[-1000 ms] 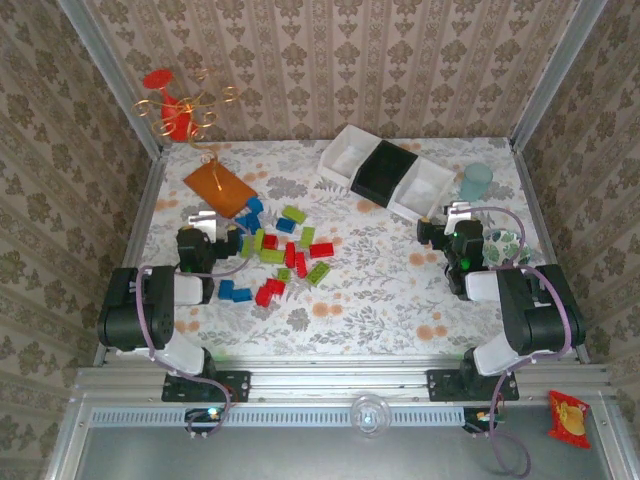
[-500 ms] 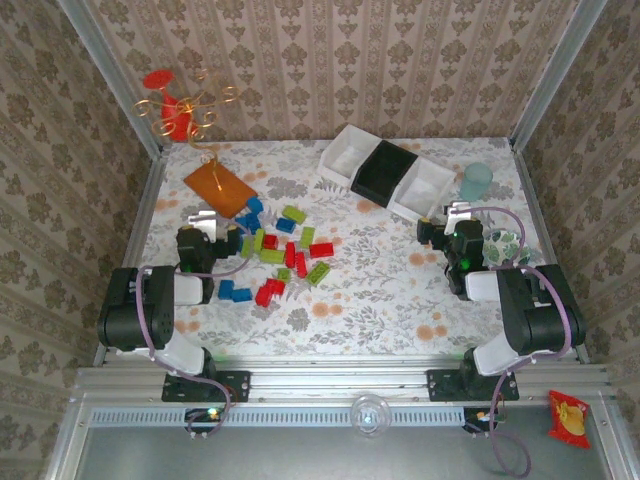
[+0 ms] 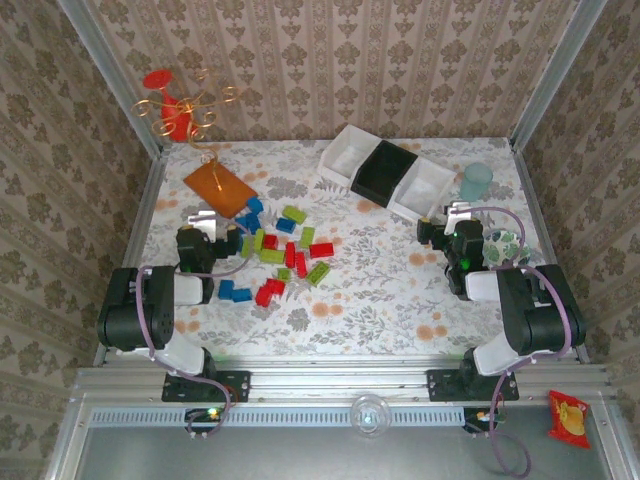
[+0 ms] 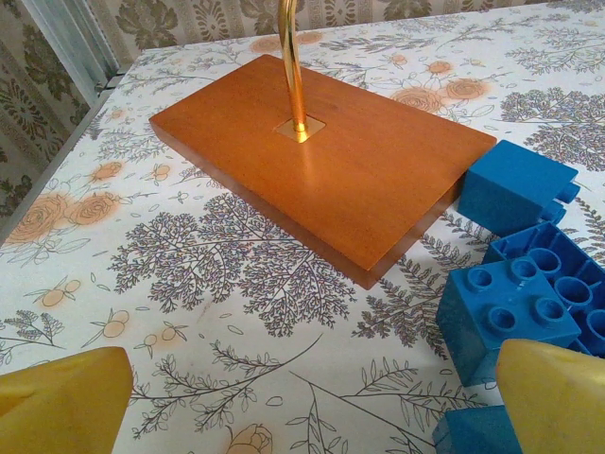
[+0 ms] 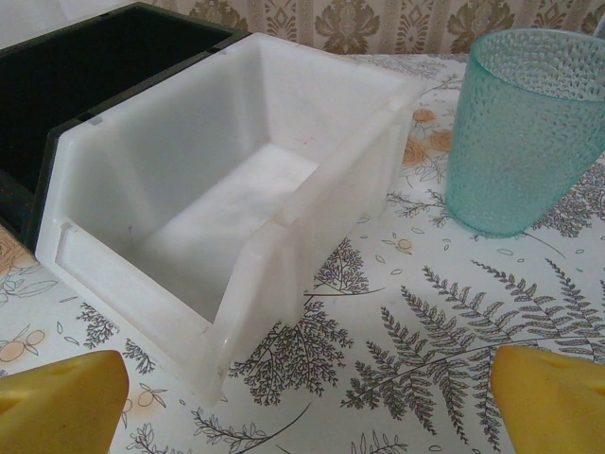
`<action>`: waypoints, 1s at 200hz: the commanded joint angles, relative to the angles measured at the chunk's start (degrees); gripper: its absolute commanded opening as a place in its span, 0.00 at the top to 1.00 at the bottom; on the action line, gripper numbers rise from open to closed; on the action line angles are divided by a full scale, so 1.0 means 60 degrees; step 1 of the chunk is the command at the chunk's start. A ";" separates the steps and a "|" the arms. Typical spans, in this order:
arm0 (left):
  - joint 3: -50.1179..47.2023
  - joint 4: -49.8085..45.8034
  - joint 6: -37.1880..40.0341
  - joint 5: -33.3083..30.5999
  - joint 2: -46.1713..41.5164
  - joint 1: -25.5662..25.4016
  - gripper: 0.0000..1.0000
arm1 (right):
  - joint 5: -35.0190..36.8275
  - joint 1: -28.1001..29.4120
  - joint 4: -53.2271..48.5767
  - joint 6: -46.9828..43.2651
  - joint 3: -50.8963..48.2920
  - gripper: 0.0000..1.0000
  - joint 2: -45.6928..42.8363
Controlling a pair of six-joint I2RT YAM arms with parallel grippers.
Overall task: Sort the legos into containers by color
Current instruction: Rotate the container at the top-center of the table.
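Note:
The legos (image 3: 285,248) lie in a loose pile of red, blue and lime green bricks on the left half of the table. Three containers stand in a row at the back: a white one (image 3: 345,155), a black one (image 3: 385,170) and another white one (image 3: 424,188). My left gripper (image 3: 212,220) rests low at the pile's left edge, open, with bare tablecloth between its yellow fingers (image 4: 61,402). Blue bricks (image 4: 510,307) lie just inside its right finger. My right gripper (image 3: 448,216) is open and empty in front of the right white container (image 5: 217,203). Beside that sits the black container (image 5: 85,76).
A flat orange plate (image 4: 321,161) with a gold rod stands just ahead of the left gripper. A pale blue cup (image 5: 525,128) sits to the right of the white container, and a leaf-patterned bowl (image 3: 505,245) lies beside the right arm. A red and gold wire ornament (image 3: 175,105) occupies the back left corner.

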 commanded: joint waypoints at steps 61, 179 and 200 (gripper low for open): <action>-0.0057 -0.2565 -0.1932 -0.2514 -0.3737 0.0286 0.00 | 0.2027 -0.0099 -0.3029 0.1720 -0.0254 0.00 -0.4597; 0.1871 -0.5132 -0.4984 0.1113 -0.4077 -0.2523 0.00 | 0.2874 0.2587 -0.6987 0.3983 0.3788 0.01 -0.1738; 0.2262 -0.5258 -0.4742 0.1107 -0.3635 -0.3188 0.00 | 0.2877 0.2667 -0.7346 0.3937 0.4796 0.01 -0.0411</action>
